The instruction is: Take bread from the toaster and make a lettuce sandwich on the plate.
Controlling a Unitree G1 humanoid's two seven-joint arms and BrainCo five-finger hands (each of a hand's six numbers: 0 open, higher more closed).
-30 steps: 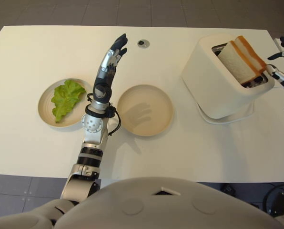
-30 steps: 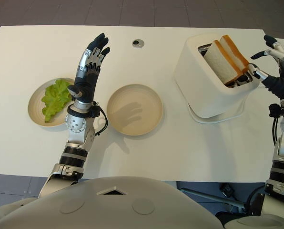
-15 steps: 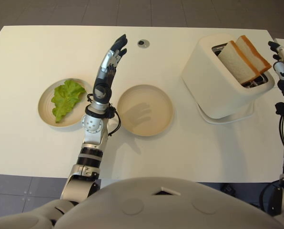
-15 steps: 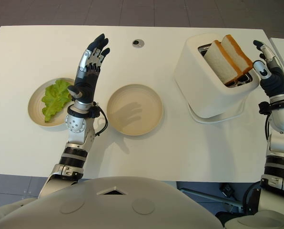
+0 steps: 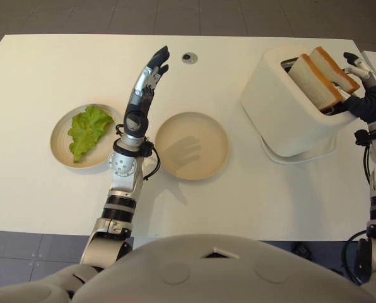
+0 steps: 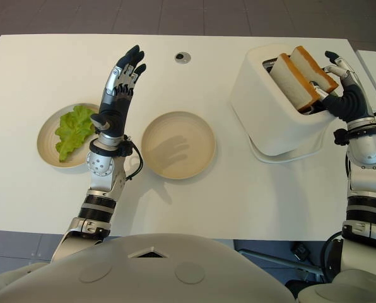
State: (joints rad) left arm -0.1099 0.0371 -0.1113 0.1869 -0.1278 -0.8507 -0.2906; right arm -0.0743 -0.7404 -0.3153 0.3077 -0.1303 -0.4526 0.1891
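A white toaster (image 5: 282, 113) stands at the table's right with two bread slices sticking out of its slots. My right hand (image 6: 346, 98) is against the right-hand bread slice (image 6: 311, 68), fingers over its top edge and thumb under it, still open. The empty plate (image 5: 219, 136) lies at the table's middle. A lettuce leaf (image 5: 87, 129) rests on a second plate (image 5: 57, 142) to the left. My left hand (image 5: 144, 88) is held up between the two plates, fingers straight, holding nothing.
A small round grommet (image 5: 189, 57) sits in the tabletop near the far edge. The white table (image 5: 49, 69) has bare room at the far left and along the front. Its right edge runs just beyond the toaster.
My right hand has moved a little down and across at the toaster to the right-hand slice, still open. The left arm has kept still.
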